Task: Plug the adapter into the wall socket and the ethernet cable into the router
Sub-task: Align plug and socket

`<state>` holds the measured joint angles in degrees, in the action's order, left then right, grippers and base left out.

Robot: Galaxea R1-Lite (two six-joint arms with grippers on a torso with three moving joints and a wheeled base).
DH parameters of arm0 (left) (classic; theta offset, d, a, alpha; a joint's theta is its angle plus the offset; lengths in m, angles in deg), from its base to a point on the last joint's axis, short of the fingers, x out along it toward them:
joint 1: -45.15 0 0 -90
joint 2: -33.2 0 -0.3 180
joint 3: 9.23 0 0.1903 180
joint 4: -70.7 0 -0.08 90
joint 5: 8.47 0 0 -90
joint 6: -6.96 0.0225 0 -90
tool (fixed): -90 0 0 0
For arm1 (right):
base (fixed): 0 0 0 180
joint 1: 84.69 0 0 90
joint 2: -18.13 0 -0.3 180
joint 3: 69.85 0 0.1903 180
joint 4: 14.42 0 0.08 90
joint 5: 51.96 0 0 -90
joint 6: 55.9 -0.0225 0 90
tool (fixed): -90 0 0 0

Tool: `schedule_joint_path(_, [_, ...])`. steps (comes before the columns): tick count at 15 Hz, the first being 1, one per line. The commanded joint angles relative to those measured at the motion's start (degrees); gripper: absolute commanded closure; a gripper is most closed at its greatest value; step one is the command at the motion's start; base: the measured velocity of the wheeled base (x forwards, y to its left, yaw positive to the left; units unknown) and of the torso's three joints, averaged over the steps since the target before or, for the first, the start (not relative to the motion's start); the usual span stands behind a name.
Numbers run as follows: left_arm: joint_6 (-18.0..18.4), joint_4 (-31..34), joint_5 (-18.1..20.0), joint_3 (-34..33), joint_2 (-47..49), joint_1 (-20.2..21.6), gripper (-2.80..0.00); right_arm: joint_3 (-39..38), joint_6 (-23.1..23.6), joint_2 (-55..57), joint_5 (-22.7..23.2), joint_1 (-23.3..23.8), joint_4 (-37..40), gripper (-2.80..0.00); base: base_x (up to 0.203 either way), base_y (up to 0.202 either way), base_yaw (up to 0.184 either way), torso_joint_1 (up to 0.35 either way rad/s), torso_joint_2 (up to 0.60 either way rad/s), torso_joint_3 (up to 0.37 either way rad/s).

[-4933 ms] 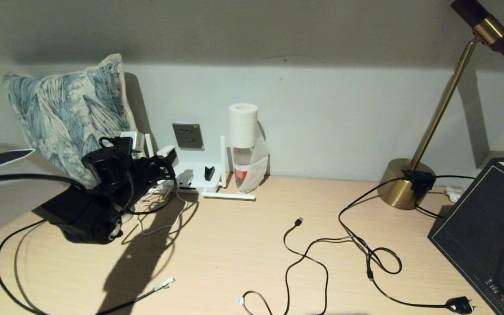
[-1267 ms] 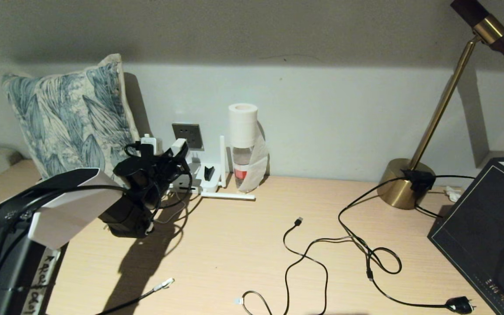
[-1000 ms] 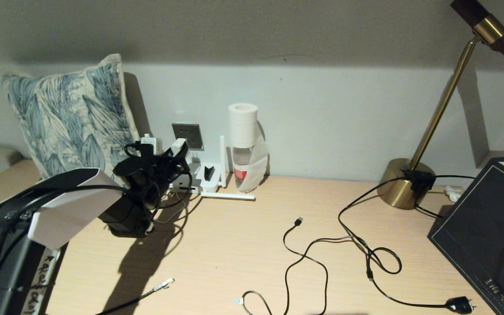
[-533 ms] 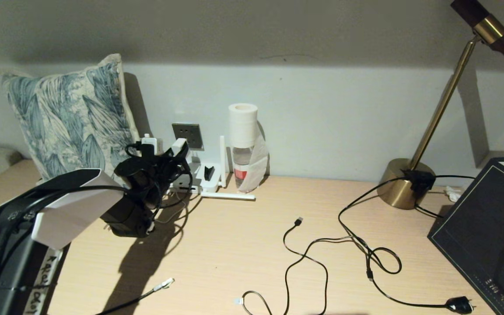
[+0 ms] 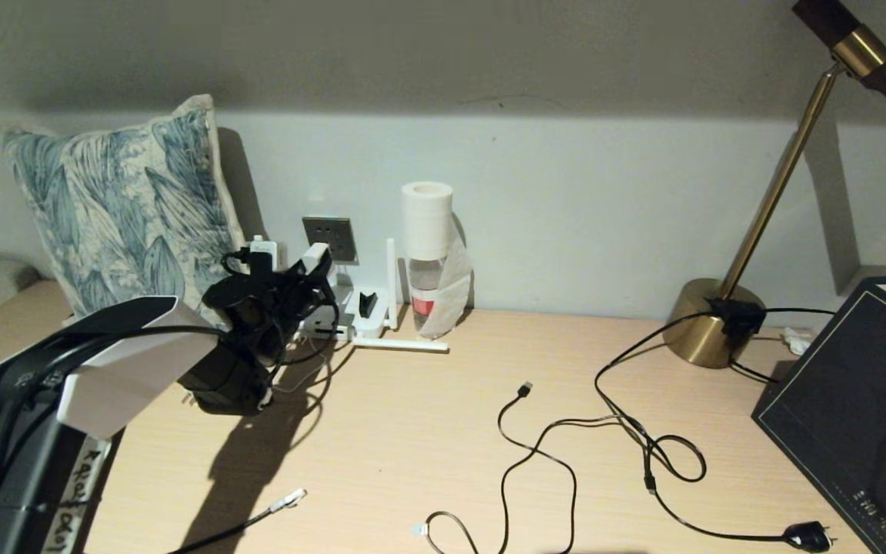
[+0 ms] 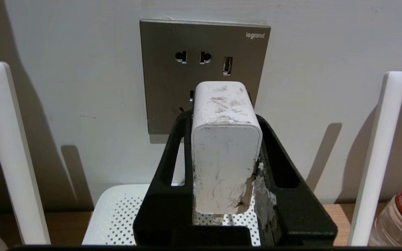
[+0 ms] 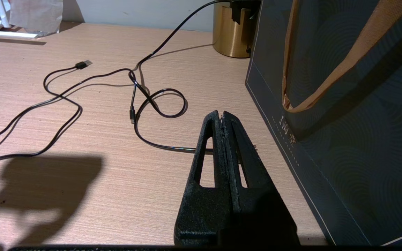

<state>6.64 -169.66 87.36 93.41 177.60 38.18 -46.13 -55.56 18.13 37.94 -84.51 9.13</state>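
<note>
My left gripper is shut on the adapter, a scuffed white box held level between the black fingers. Its front end is close before the lower part of the grey wall socket and hides the lower holes; whether the prongs are in cannot be told. The head view shows the adapter just left of the wall socket, above the white router. The ethernet cable's clear connector lies on the desk near the front. My right gripper is shut and empty, well above the desk beside the dark bag.
A leaf-print pillow leans left of the socket; a water bottle stands right of the router, and one antenna lies flat. A thin USB cable, a cord with a black plug, a brass lamp base and a dark bag occupy the right.
Since the oldest frame my left arm has carried the adapter up and right toward the socket. Over the last second it has barely moved. The cables lie as before.
</note>
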Motion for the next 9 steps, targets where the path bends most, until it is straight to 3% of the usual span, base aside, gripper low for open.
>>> schedule_joint_path(1, [0.05, 0.26, -0.04, 1.27, 0.09, 0.02, 0.0, 0.0, 0.01, 0.0, 0.02, 0.08, -0.01, 0.0, 0.0, 0.0, 0.0, 0.0, 0.0, 0.0])
schedule_joint_path(9, [-0.03, 1.55, -0.13, 2.02, 0.09, 0.11, 0.0, 0.0, 0.01, 0.0, 0.02, -0.01, -0.01, 0.0, 0.0, 0.0, 0.0, 0.0, 0.0, 0.0])
